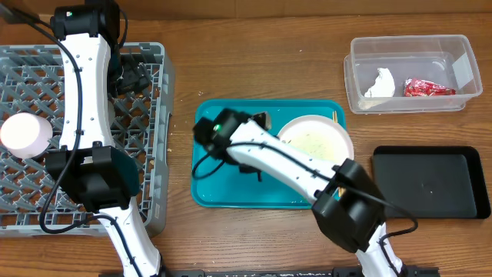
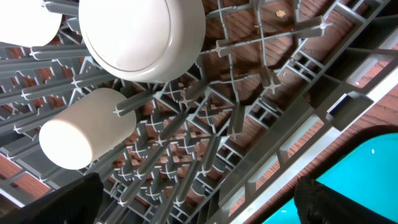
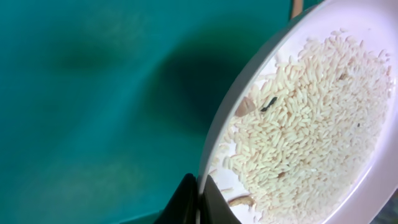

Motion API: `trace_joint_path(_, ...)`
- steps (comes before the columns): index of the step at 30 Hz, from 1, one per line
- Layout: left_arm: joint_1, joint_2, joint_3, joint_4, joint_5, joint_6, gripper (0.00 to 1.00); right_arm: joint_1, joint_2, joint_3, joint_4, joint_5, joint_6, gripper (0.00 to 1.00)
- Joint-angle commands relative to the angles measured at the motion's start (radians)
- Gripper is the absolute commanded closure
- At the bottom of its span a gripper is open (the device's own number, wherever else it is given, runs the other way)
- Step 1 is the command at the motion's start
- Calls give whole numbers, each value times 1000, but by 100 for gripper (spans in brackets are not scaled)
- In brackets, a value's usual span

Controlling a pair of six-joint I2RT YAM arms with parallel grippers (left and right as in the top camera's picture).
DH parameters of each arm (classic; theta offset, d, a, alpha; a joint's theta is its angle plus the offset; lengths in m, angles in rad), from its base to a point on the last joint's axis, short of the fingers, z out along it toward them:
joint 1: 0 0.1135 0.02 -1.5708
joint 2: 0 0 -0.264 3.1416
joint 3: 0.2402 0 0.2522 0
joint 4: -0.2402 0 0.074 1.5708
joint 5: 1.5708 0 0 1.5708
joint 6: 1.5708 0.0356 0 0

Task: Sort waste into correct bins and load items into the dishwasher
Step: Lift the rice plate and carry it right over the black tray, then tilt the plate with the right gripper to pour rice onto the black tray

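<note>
Bg is just the table (image 1: 261, 69): wood top, mid-brown, warm tone, filling the overhead view edge to edge. Grain runs lengthwise, L to R, w/ darker streaks and a few faint plank seams parallel to the far edge. Finish looks matte. Light is even and diffuse, approx from above. Shadows on the wood are short and soft-edged, staying close to whatever stands there. Via left wrist cam the same wood reads redder and darker, w/ grain lines clear. At the near edge, centre to R, a dark strip (image 1: 254, 272) runs along the table; can't tell what it is.
</note>
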Motion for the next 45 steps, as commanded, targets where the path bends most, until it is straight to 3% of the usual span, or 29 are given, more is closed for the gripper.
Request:
trace_joint_path(1, -2, 8, 7, -2, 1, 11, 0, -82, 0, 71, -32, 55, 43, 96)
trace_joint_path(14, -2, 8, 7, -2, 1, 11, 0, -595, -145, 122, -51, -84, 40, 96)
trace_joint_path(23, -2, 8, 7, -2, 1, 11, 0, -934, -194, 122, -11, -269, -103, 96)
trace_joint_path(35, -2, 8, 7, -2, 1, 11, 0, -1214, -193, 120, 51, -558, -293, 96)
trace_joint_path(45, -2, 8, 7, -2, 1, 11, 0, -1344, -193, 58, 66, -731, -430, 96)
